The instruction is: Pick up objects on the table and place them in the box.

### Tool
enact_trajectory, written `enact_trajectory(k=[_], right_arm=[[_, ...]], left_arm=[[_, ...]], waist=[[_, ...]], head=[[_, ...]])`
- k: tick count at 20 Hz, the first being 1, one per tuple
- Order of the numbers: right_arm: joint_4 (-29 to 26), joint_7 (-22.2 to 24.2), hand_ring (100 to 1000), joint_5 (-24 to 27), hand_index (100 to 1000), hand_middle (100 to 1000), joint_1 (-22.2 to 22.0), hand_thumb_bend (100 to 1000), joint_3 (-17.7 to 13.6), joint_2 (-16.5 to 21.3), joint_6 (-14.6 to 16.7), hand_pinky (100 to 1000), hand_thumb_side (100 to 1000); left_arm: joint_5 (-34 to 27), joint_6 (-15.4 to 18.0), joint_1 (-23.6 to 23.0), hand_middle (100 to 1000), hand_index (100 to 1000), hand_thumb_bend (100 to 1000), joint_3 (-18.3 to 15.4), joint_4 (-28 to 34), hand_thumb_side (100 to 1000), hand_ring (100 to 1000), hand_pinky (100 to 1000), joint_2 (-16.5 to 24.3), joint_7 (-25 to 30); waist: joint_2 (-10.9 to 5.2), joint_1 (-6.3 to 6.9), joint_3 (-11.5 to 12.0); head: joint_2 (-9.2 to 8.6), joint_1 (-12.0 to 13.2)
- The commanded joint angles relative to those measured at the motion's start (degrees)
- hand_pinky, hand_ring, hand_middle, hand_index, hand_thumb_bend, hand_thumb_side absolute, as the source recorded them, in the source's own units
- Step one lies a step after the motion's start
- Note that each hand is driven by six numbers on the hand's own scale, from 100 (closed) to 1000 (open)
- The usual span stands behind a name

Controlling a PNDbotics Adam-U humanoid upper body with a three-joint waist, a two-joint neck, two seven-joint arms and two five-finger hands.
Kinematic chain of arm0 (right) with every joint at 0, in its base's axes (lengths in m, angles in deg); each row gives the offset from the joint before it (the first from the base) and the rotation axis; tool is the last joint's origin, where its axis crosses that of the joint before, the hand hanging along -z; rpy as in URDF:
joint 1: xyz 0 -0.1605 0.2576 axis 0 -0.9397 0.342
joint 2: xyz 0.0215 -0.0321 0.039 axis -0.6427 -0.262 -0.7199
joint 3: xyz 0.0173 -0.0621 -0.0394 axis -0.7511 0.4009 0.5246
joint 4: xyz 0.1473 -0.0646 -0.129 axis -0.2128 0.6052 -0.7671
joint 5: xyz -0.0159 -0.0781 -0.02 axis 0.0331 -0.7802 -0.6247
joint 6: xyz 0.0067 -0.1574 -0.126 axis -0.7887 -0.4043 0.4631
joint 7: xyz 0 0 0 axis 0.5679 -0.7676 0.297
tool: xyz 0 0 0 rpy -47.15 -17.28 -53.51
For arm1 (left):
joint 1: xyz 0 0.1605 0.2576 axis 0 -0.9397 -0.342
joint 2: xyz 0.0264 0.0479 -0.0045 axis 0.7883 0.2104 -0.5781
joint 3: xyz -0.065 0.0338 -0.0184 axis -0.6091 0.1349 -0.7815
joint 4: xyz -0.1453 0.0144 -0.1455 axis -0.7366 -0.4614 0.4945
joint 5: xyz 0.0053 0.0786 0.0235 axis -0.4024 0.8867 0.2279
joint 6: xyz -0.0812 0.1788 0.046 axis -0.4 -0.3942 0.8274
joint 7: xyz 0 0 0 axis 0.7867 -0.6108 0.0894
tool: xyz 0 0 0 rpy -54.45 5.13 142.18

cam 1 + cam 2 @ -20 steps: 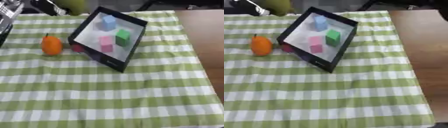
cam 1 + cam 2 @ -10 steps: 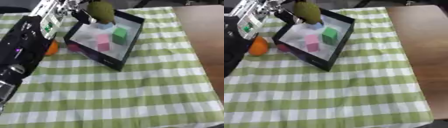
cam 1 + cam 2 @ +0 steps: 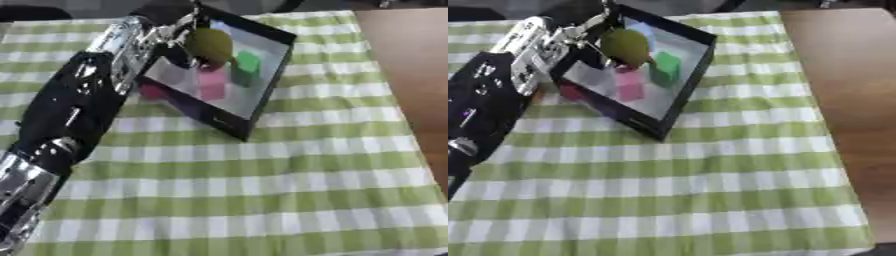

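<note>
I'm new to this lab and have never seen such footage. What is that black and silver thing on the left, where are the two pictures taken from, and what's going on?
Both pictures come from a stereo camera in a humanoid robot's head, looking down at a green checked tablecloth. The black and silver thing is its left arm. The left hand holds an olive-green pear-shaped fruit over a black box. Inside the box lie a green block and a pink block. The right hand does not show.
</note>
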Motion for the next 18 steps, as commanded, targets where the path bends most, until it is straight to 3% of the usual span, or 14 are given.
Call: enact_trajectory(k=[1, 3, 5, 7, 10, 14, 18], right_arm=[[-0.5, -0.1, 765, 0.3, 766, 678, 0.5, 423, -0.8, 1.7, 0.1, 950, 264], [-0.4, 0.0, 765, 0.3, 766, 678, 0.4, 423, -0.8, 1.7, 0.1, 950, 264], [-0.4, 0.0, 765, 0.3, 766, 678, 0.4, 424, -0.8, 1.7, 0.2, 950, 263], [-0.3, -0.1, 765, 0.4, 765, 678, 0.2, 425, -0.9, 1.8, 0.2, 950, 262], [-0.2, -0.2, 765, 0.4, 765, 678, -0.1, 427, -1.0, 2.0, 0.2, 950, 260], [-0.1, -0.5, 765, 0.5, 765, 678, -0.8, 428, -1.2, 2.4, 0.2, 949, 259], [0.1, -0.7, 765, 0.5, 765, 677, -1.3, 431, -1.3, 2.7, 0.2, 949, 259]], left_arm=[[0.2, 0.1, 1.0, 777, 847, 680, -1.0, 0.2, 236, 800, 852, 0.7, 1.0], [-0.1, 0.0, 0.9, 791, 875, 777, -1.4, 0.6, 354, 816, 869, 0.9, 1.6], [-1.3, -0.3, 0.8, 784, 877, 804, -2.1, 1.2, 389, 806, 869, 1.0, 2.1], [-4.1, -0.8, 0.7, 775, 874, 776, -2.7, 1.6, 402, 795, 873, 1.4, 3.2], [-10.2, -3.7, 1.1, 777, 873, 691, -4.1, 0.8, 349, 803, 893, 3.2, 6.6], [-14.8, -8.6, 2.2, 794, 873, 653, -6.4, -1.6, 348, 832, 924, 7.1, 13.9], [-18.0, -11.0, 2.8, 790, 869, 619, -9.2, -1.8, 363, 830, 935, 10.2, 20.6]], waist=[[-0.09, 0.22, 0.0], [-0.14, 0.19, 0.1], [-0.25, 0.16, 0.2], [-0.40, 0.17, 0.3], [-0.73, 0.24, 0.7], [-1.25, 0.42, 1.4], [-1.65, 0.46, 2.1]], head=[[-0.13, 0.1], [-0.13, 0.0], [-0.13, 0.0], [-0.13, -0.1], [-0.13, -0.5], [-0.13, -1.2], [-0.13, -1.9]])
